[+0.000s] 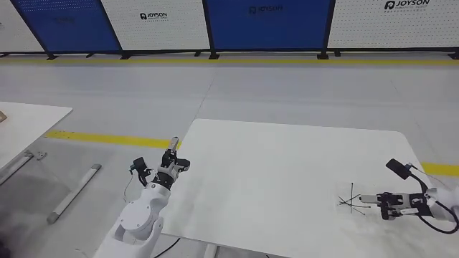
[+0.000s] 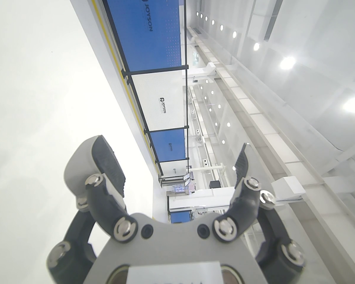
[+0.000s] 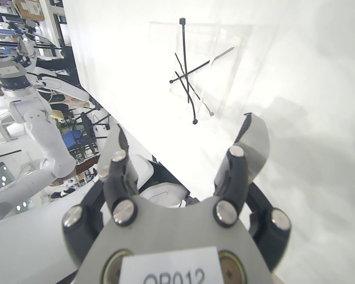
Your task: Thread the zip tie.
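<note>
The white table [image 1: 287,179] carries the whole scene, and the work sits toward its near right corner.

Left claw [image 2: 177,155]: held at the table's left edge, well apart from the work. It points out over the edge toward the far wall, its two padded fingers are spread wide, and it holds nothing.

Right claw [image 3: 183,125]: low over the near right part of the table, its fingers released and parted with nothing between them. Its tips are aimed at the ties and sit just beside them, not touching.

Clear sheet [image 3: 224,60]: a thin see-through rectangle lying flat on the table under the ties.

Zip ties [image 3: 185,72]: several thin black strips crossed over one another in a loose heap on the sheet, their small square heads pointing different ways. A paler strip seems to lie beside them, though it is hard to make out.

Step in hand, as judged: the opening pickup. No tie is lifted and none is threaded.

The next move calls for the right claw to settle on one strip where it lies free of the others. It should pinch that strip near an end so the rest are not dragged along. The left claw would then need to come across for the other end, so that the tail can meet the head's slot.
</note>
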